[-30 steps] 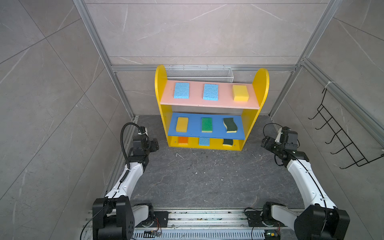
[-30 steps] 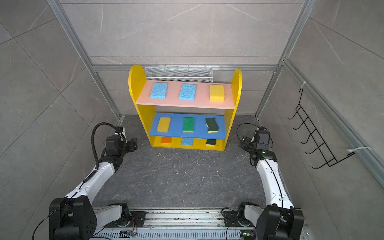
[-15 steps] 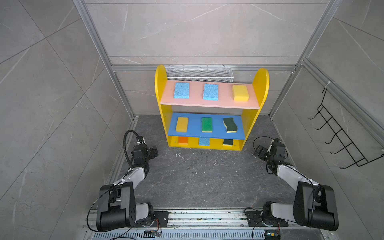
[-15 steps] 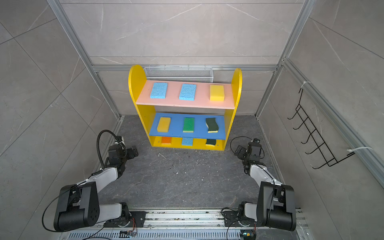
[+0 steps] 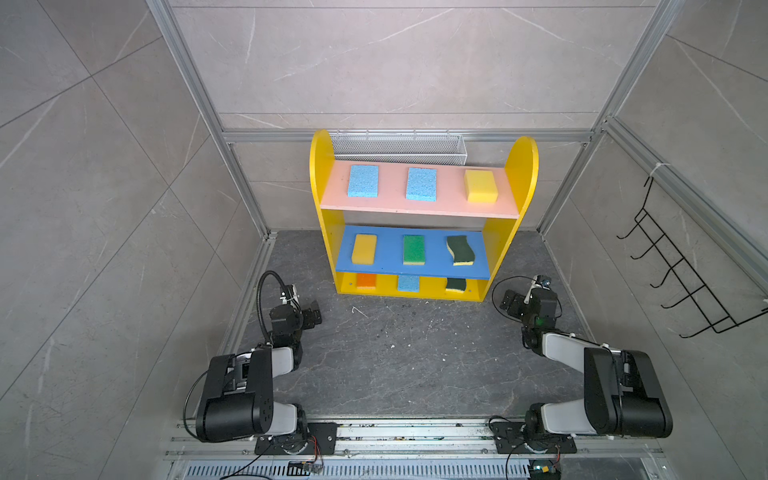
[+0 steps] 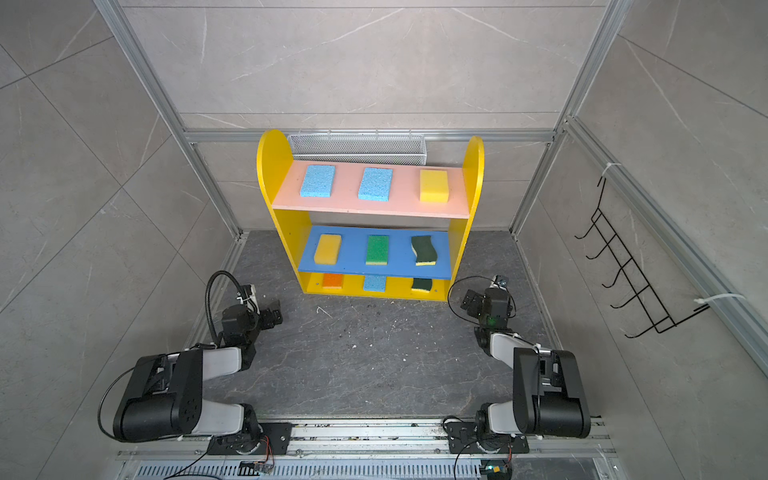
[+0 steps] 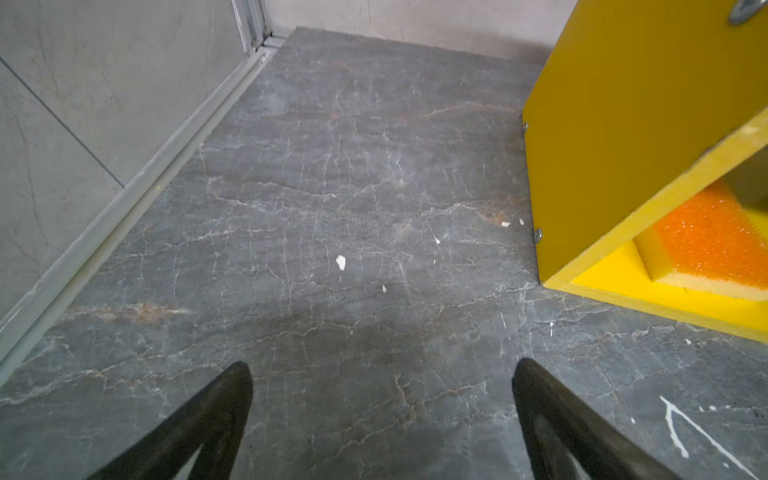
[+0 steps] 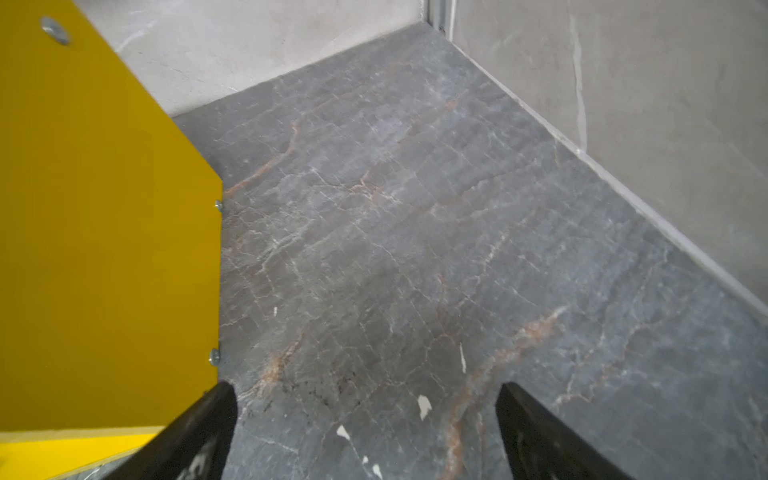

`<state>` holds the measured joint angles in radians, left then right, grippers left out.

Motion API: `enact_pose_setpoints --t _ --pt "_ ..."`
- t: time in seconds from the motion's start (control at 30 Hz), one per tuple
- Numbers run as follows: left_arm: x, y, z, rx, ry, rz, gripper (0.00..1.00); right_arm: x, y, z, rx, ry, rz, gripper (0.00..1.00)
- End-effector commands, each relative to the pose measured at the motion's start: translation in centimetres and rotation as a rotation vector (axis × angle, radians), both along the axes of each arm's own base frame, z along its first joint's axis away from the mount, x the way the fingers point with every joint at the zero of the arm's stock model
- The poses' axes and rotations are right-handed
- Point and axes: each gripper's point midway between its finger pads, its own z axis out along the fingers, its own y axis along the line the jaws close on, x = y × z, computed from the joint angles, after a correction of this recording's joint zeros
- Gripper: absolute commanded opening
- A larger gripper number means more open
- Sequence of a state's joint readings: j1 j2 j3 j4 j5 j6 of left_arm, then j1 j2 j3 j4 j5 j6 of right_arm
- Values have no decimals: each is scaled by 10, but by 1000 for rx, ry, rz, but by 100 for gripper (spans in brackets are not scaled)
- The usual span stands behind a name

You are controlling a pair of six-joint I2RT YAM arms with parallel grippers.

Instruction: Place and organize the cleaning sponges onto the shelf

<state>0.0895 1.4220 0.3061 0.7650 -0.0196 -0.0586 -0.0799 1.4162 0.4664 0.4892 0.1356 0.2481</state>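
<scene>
The shelf (image 5: 322,166) stands at the back with several cleaning sponges on it. Two light blue sponges (image 5: 363,181) and a yellow one (image 5: 481,186) lie on the pink board. A yellow, a green (image 5: 413,249) and a wavy dark-green sponge (image 5: 460,250) lie on the blue board. On the base are an orange sponge (image 7: 715,245), a blue one (image 5: 408,283) and a dark-green one (image 5: 456,284). My left gripper (image 7: 382,374) hangs open and empty over the floor near the shelf's left foot. My right gripper (image 8: 365,395) is open and empty beside the shelf's right side (image 8: 104,249).
A white wire mesh basket (image 5: 399,147) hangs behind the shelf. A black hook rack (image 5: 681,282) is fixed to the right wall. Both arms sit folded low by the front rail (image 5: 415,432). Small white specks (image 7: 340,262) dot the grey floor.
Both arms have folded back and down toward the front rail, and the grippers have sunk close to the floor in front of the shelf's two lower corners. The sponges have not moved.
</scene>
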Motion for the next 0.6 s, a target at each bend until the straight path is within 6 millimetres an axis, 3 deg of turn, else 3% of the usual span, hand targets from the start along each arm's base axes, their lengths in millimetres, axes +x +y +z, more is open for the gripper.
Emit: enact_pose_setpoints --t 0.0,0.17,0.27,0.33,0.37,0.57 --pt "8 -4 19 38 -160 -34 100 4 14 17 -87 -85 44 99" --pt "12 -5 17 40 -132 -40 100 -5 47 26 -199 -237 147 99" --pt "10 -5 17 41 -133 -39 100 -8 50 24 -197 -233 169 99" --pt "12 -7 16 43 -118 -51 100 -5 61 13 -201 -234 236 99" --pt "13 -8 16 42 -113 -56 100 0 66 18 -222 -271 245 99" --pt "14 -11 16 40 -113 -75 100 3 68 9 -223 -188 256 99"
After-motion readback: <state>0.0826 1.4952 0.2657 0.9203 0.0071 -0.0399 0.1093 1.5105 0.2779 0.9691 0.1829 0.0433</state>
